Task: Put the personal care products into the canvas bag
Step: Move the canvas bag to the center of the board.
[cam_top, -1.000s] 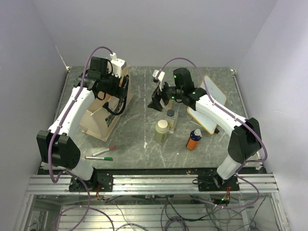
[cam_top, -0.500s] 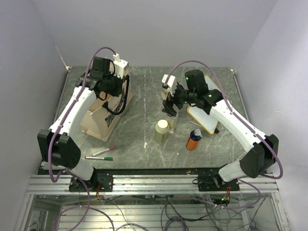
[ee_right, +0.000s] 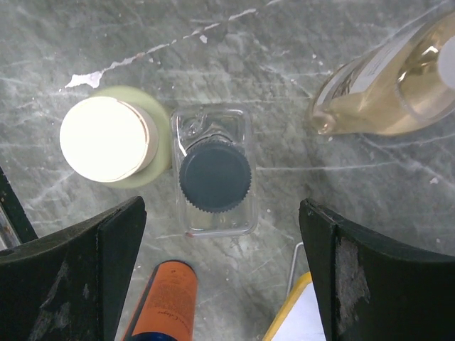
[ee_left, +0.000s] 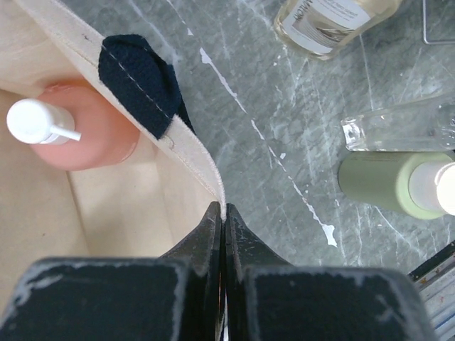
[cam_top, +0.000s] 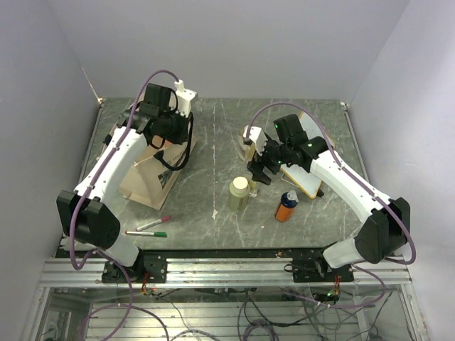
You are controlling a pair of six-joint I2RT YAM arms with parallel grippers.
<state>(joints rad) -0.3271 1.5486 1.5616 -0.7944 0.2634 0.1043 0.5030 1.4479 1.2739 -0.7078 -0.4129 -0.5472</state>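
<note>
Well, the table [cam_top: 213, 128] is a grey-green marbled slab, veined and scuffed with white. Pale, bare walls [cam_top: 213, 42] close it in on three sides, and a ribbed metal rail [cam_top: 227, 273] runs along the near edge.

From above, the canvas bag [cam_top: 153, 181] stands at the left with the left arm bent over its mouth. Two marker pens [cam_top: 149, 228] lie near that arm's base, and the whiteboard [cam_top: 304, 186] shows partly from under the right arm.

The left wrist view adds what the overhead hides: the salmon-pink bottle [ee_left: 85, 135] lies inside the bag, white cap up. The left gripper [ee_left: 222, 209] has its fingers pressed together, with the bag's hemmed rim running in between their tips (a pinch on the cloth, as far as one can see).

The right wrist view looks straight down. The right gripper [ee_right: 222, 207] hangs with its fingers spread wide, touching nothing. The clear bottle [ee_right: 213, 174] stands between them, black cap facing up. The pale green bottle [ee_right: 106, 138] is just beside it, and the amber bottle [ee_right: 387, 85] is near its other side. The orange bottle [ee_right: 167, 298] is at the bottom edge. All four are on the table, outside the bag.
</note>
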